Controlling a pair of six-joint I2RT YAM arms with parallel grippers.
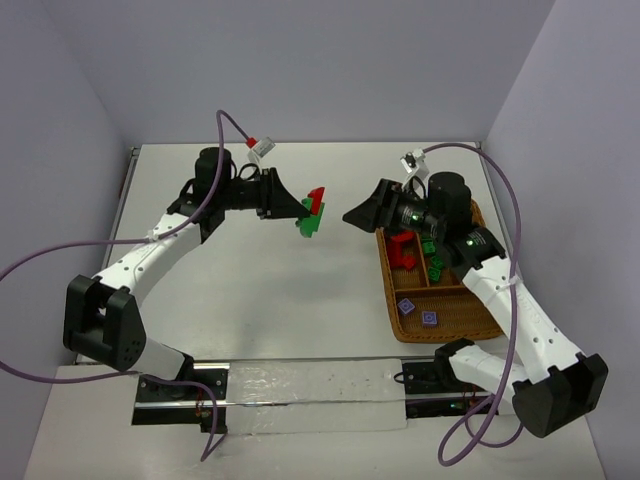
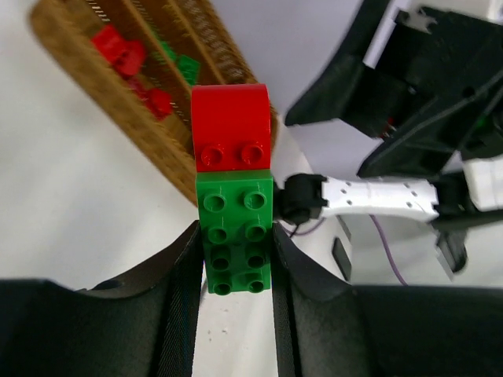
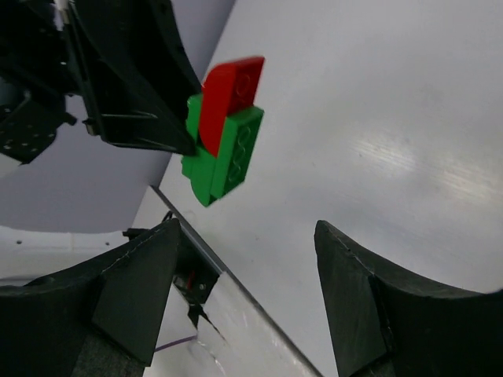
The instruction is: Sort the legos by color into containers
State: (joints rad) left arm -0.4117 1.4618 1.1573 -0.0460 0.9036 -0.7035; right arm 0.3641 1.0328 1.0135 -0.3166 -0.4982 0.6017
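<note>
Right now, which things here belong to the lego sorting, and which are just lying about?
Job: red-and-green lego stack, clamped in left gripper; wicker tray; sorted legos in it; right gripper, open.
Lying about: purple cables; clear plastic sheet at the near edge.

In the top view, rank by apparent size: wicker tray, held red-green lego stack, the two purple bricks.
1. wicker tray
2. red-green lego stack
3. the two purple bricks, which look alike, so no order between them.
</note>
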